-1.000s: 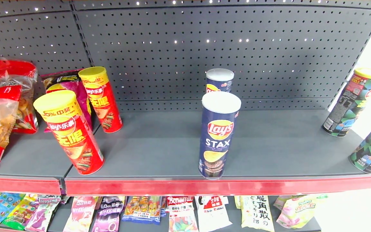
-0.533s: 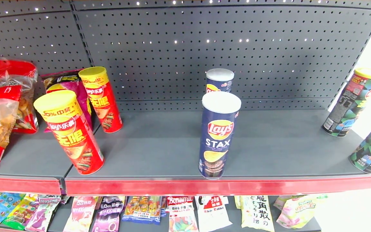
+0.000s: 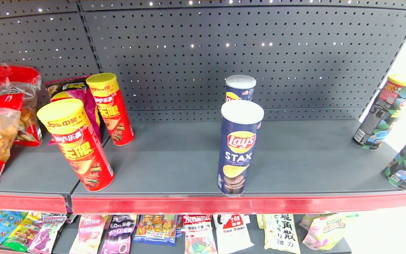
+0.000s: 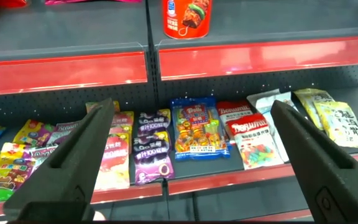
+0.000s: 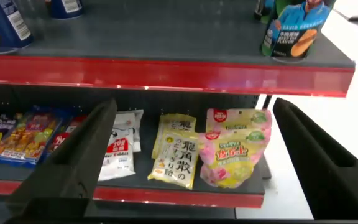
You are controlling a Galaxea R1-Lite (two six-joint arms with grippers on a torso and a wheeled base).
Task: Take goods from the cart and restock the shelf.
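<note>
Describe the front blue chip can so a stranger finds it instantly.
Find the grey shelf with the red front edge. Near its middle stands the front blue can, upright at that edge. Unlike the rear blue can, its whole label shows.

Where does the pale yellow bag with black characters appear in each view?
Head view: pale yellow bag, lower shelf, right of centre.
Left wrist view: pale yellow bag near white bag.
Right wrist view: pale yellow bag between white bag and pink bag.
Shared landmark: red shelf edge above it.
</note>
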